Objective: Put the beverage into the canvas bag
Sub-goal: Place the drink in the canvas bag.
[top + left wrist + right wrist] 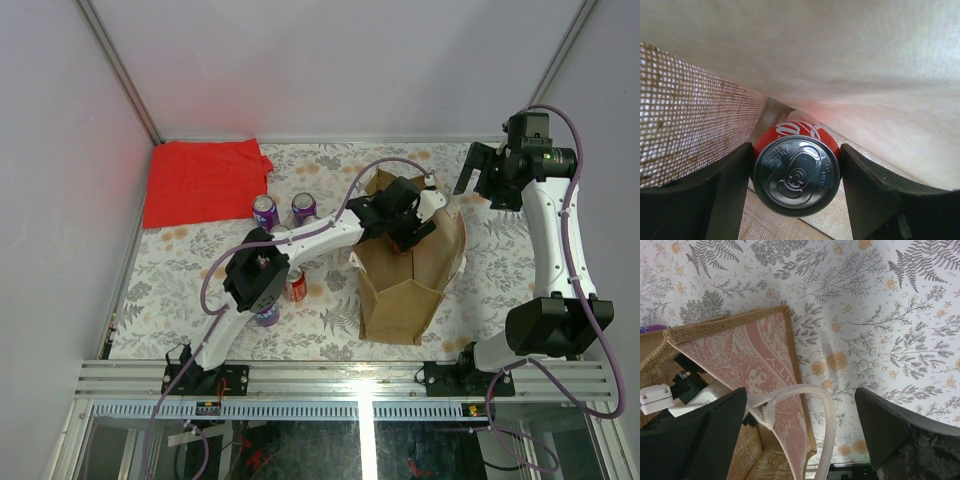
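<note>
Left fingers (725, 195) are clamped on the red cola can (796, 175) across its sidewall, lid toward my wrist camera. The can is down inside the canvas bag (405, 290), near the woven wall.

Handling, my estimate: thin rigid aluminium, smooth, probably slippery. I assume it is full. A mid-body side grip suits it, squeezed lightly because the walls dent.

Look: red body, white script, silver pull-tab top.

Right fingers (695, 435) are spread and empty, with the cream handle (828, 435) between them, untouched.
</note>
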